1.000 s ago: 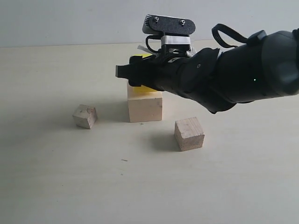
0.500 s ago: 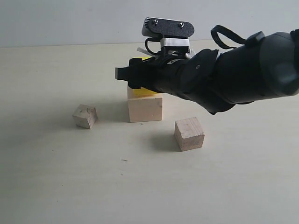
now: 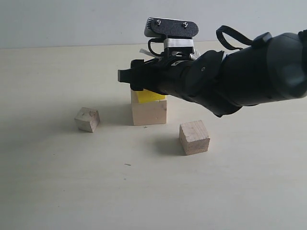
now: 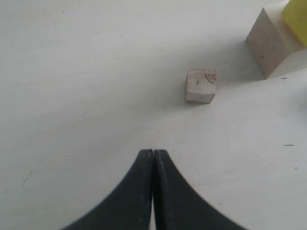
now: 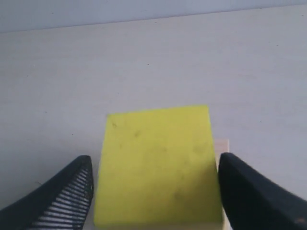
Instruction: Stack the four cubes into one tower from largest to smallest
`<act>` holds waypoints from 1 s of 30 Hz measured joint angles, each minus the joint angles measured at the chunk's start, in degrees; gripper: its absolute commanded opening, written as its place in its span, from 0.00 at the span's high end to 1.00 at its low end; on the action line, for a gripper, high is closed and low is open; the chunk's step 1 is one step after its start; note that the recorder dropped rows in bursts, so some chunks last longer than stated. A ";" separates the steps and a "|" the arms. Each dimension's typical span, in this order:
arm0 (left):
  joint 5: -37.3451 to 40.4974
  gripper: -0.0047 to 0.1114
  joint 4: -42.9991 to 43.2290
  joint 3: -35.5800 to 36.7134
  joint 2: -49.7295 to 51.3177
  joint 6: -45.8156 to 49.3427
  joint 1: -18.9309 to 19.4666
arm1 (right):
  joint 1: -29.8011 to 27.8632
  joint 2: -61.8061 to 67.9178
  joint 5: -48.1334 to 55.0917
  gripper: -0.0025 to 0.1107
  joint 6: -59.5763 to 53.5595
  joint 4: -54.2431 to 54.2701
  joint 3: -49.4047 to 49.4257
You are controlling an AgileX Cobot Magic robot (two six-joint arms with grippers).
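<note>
Right end effector (image 5: 154, 163) still; yellow cube (image 3: 148, 97) half-hidden.

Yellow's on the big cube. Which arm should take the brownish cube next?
Right, probably. The right gripper stands open around the yellow cube, and the brownish cube lies on that arm's side. The left gripper is shut, nearer the smallest cube.

The table (image 3: 57, 191) bears a large pale cube (image 3: 148, 112), a small cube (image 3: 87, 119) and a perhaps brownish cube (image 3: 194, 137).
</note>
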 measured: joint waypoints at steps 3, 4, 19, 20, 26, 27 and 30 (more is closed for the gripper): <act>0.00 0.94 0.00 0.00 0.00 0.00 0.00 | 0.00 0.00 -0.10 0.34 0.00 0.00 0.00; 0.00 0.94 0.00 0.00 0.00 0.00 0.00 | 0.00 0.00 -0.10 0.34 0.00 0.00 0.00; 0.46 0.94 0.00 0.00 0.00 0.00 0.00 | 0.00 -2.82 0.33 0.34 -0.16 1.25 -0.23; 0.46 0.94 0.00 0.00 0.00 0.00 0.00 | 0.00 -3.56 0.23 0.35 -0.65 1.25 -0.23; 0.57 0.94 0.00 0.00 0.00 0.00 0.00 | 0.00 -8.43 0.03 0.54 -6.87 2.58 -0.23; 0.57 0.94 0.00 0.00 0.00 0.00 0.00 | 0.00 -9.25 0.52 0.61 -8.10 3.48 -0.23; 0.58 0.94 0.00 0.00 0.00 0.00 0.00 | 0.00 -12.48 3.23 0.85 -12.83 7.37 -0.23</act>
